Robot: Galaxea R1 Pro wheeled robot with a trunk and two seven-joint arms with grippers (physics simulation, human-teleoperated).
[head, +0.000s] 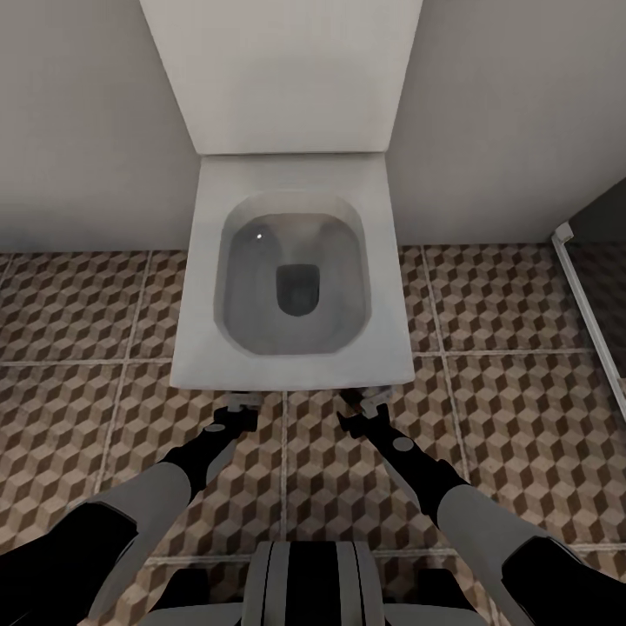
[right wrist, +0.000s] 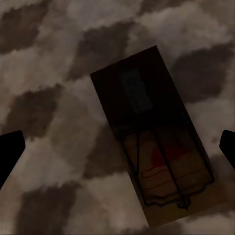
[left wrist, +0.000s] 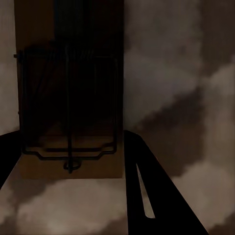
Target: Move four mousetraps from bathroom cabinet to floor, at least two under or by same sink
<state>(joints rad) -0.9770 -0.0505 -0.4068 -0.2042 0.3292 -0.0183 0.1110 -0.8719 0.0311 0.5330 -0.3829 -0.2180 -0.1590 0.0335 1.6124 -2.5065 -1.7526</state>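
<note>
On my left wrist view a mousetrap (left wrist: pixel 68 98) lies flat on the cube-patterned bathroom floor (left wrist: pixel 186 98), filling the upper left of the frame, its wire frame dark against the wood. The left gripper (left wrist: pixel 68 196) hangs just above it, one dark finger (left wrist: pixel 152 191) running to the lower right, another at the lower left edge — closed on the trap's two side edges, gripping it.

On my right wrist view a second mousetrap (right wrist: pixel 156 132) lies slanted from centre toward the lower right, a red patch under its wire. The right gripper (right wrist: pixel 117 152) has its dark fingertips (right wrist: pixel 10 152) at the far side edges — wide apart, clear of the trap.

From the head view, both arms reach down to the tiles just in front of a white toilet (head: pixel 291 278) at centre, lid raised against the wall.
</note>
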